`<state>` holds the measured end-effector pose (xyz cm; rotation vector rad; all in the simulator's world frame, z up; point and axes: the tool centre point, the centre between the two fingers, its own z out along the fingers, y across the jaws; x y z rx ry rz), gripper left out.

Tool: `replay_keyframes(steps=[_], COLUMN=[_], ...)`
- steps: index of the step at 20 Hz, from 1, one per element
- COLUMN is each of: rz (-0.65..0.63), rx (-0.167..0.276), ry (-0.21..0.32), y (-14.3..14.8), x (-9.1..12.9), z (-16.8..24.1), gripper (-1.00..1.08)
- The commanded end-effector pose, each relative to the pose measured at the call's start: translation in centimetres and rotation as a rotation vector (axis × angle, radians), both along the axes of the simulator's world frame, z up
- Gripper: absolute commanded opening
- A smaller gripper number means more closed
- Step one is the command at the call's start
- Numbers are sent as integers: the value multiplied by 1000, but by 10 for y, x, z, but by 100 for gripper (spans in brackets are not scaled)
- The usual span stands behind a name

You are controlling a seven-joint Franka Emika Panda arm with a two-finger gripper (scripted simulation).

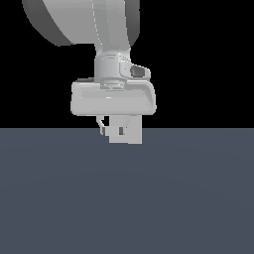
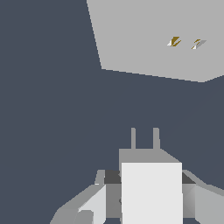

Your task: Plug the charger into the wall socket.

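**Line up the pins with the holes**

Your fingers [image 2: 151, 197] are clamped on the charger [image 2: 151, 188]. The wall socket [image 2: 153, 35] sits ahead, apart from it. Turn until both pins match the two yellow holes [image 2: 186, 43], then push straight.

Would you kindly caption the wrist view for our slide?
End effector holds the charger, two prongs pointing toward the wall socket, a gap between them.
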<state>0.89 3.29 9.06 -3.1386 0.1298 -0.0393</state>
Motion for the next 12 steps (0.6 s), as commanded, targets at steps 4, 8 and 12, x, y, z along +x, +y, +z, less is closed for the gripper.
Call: replay_keyframes(steps=[4, 8, 12], rz=[-94, -129, -137], rx=[-1, -1, -1], ry=[1, 1, 1], y=[-7, -10, -11], x=[9, 13, 13], z=[7, 9, 10], gripper=[-100, -100, -100])
